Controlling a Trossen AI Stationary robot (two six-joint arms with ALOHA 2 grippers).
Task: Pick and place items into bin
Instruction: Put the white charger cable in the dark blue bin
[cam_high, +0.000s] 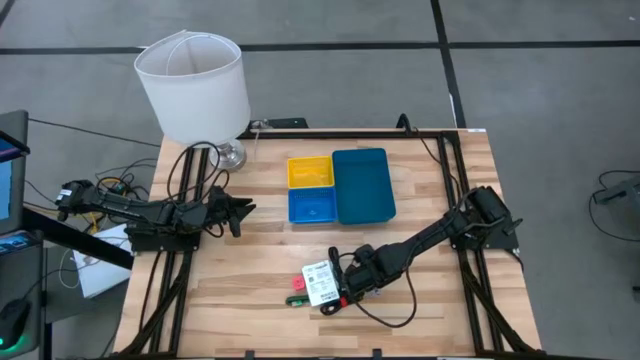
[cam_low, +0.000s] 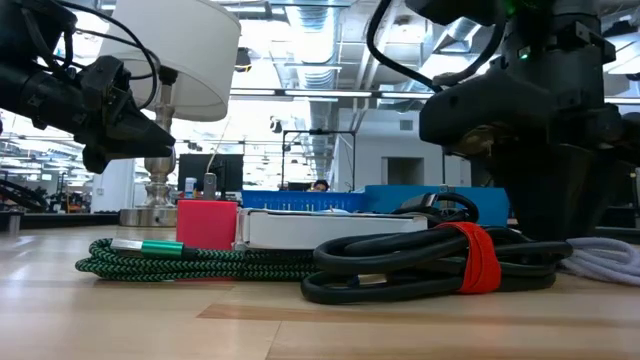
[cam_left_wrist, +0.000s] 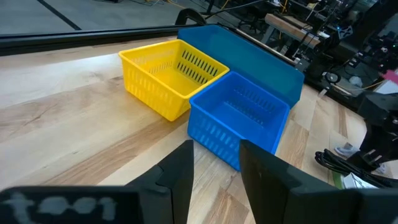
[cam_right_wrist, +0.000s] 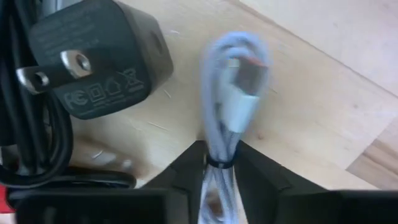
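Observation:
The items lie in a cluster near the table's near edge: a white printed box (cam_high: 320, 283), a red-pink piece (cam_high: 298, 283), a green braided cable (cam_low: 180, 262), a black cable coil with a red strap (cam_low: 470, 255) and a black plug charger (cam_right_wrist: 93, 56). My right gripper (cam_right_wrist: 219, 155) reaches into this cluster and is shut on a pale grey coiled cable (cam_right_wrist: 233, 81). The bin set stands mid-table: yellow tray (cam_high: 310, 172), blue tray (cam_high: 312, 206), teal tray (cam_high: 363, 184). My left gripper (cam_high: 245, 210) hovers left of the trays, open and empty. My right gripper pinches the grey cable bundle between its two fingers (cam_right_wrist: 186, 168), at the middle, bound by a thin black tie (cam_right_wrist: 219, 163). The fingers lie along the bundle. The rest of the bundle reaches both forward past the fingertips and back beneath the gripper. Whether it is lifted off the wood, I cannot tell.
A white-shaded lamp (cam_high: 195, 85) stands at the far left corner. Black frame rails run along the table's left and right sides. Bare wood lies between the trays and the item cluster. The left wrist view shows the yellow tray (cam_left_wrist: 174, 74) and blue tray (cam_left_wrist: 239, 118) just ahead.

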